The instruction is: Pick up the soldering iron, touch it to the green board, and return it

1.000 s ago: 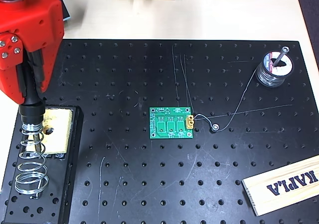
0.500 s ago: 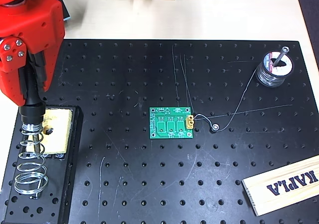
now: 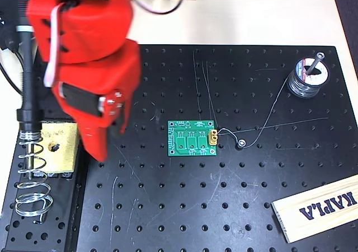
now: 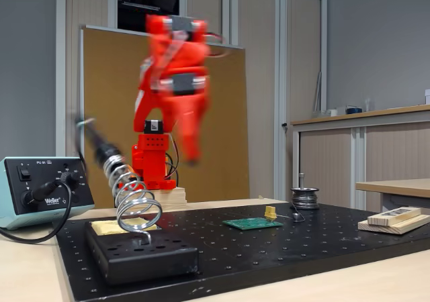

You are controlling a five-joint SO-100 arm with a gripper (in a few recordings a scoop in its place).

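The soldering iron (image 3: 26,84) rests in the coiled spring holder (image 3: 31,185) at the left, its black handle sticking up out of the coil (image 4: 101,147). The green board (image 3: 193,139) lies flat near the middle of the black perforated plate, also seen in the fixed view (image 4: 252,223). My red gripper (image 3: 96,148) hangs in the air between the holder and the board, apart from both, with nothing in it. It is motion-blurred in the fixed view (image 4: 192,156), so how its jaws stand is unclear.
A yellow sponge (image 3: 59,145) sits in the holder base. A solder spool (image 3: 306,78) stands at the far right, its wire trailing to the board. A wooden KAPLA block (image 3: 319,207) lies at the lower right. The Weller box (image 4: 40,188) is left of the plate (image 3: 168,207).
The arm has let go of the soldering iron's handle and swung right and down, away from the holder. The iron stays in the spring.
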